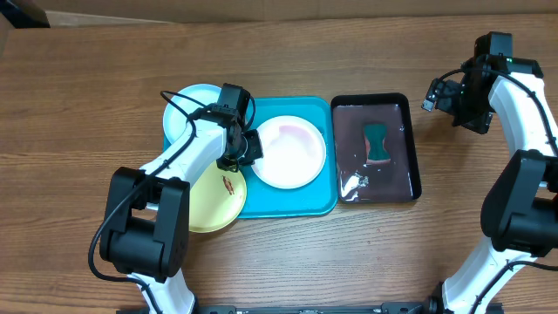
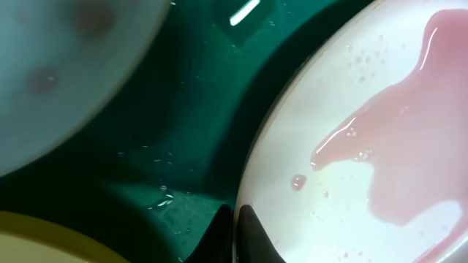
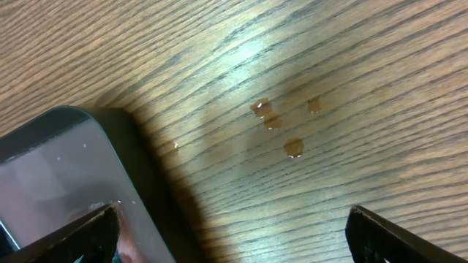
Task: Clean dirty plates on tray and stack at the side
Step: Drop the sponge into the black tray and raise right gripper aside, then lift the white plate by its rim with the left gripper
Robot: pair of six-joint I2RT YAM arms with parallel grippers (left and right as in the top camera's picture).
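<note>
A white plate [image 1: 289, 150] with a pink watery smear lies in the turquoise tray [image 1: 288, 202]. My left gripper [image 1: 252, 146] is shut on its left rim; in the left wrist view the two dark fingers [image 2: 252, 237] pinch the white plate [image 2: 344, 212] edge over the tray [image 2: 183, 131]. The light blue plate [image 1: 193, 108] lies at the tray's far left. The yellow-green plate [image 1: 218, 199], with a reddish smear, hangs over the tray's near left corner. My right gripper [image 1: 436, 94] hovers open and empty over bare table, right of the black tray.
A black tray [image 1: 414, 148] holding murky water and a green sponge [image 1: 377, 142] stands right of the turquoise tray. Its corner [image 3: 139, 168] shows in the right wrist view, with a few water drops [image 3: 278, 124] on the wooden table.
</note>
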